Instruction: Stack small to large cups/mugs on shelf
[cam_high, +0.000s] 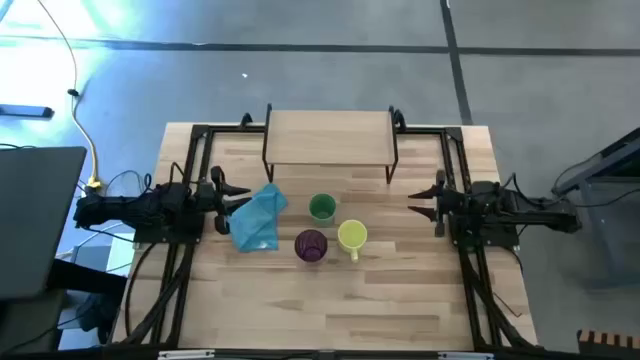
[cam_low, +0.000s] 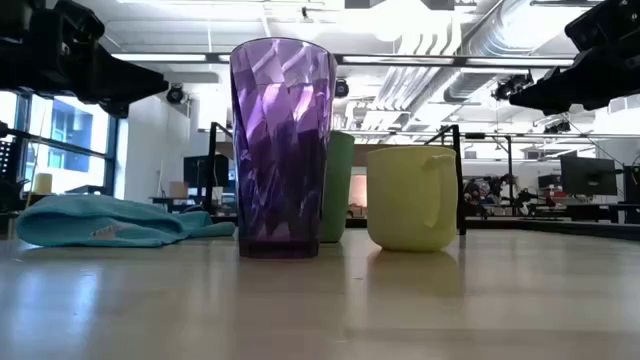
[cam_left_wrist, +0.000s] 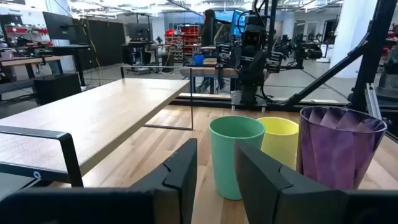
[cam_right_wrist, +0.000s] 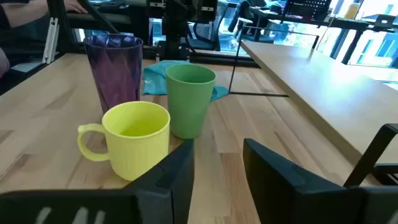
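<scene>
Grey floor (cam_high: 330, 80), bright ceiling lights (cam_low: 400, 25)

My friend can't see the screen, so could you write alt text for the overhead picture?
Three cups, a purple tumbler, a green cup and a yellow-green mug, stand on a wooden table before a low empty shelf. A light blue cloth lies beside them, and the open left gripper and right gripper wait at either side.

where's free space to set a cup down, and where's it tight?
Free: the whole shelf top, and the table in front of the cups. Tight: mid-table, where cloth, green cup, purple tumbler and yellow mug cluster.
</scene>
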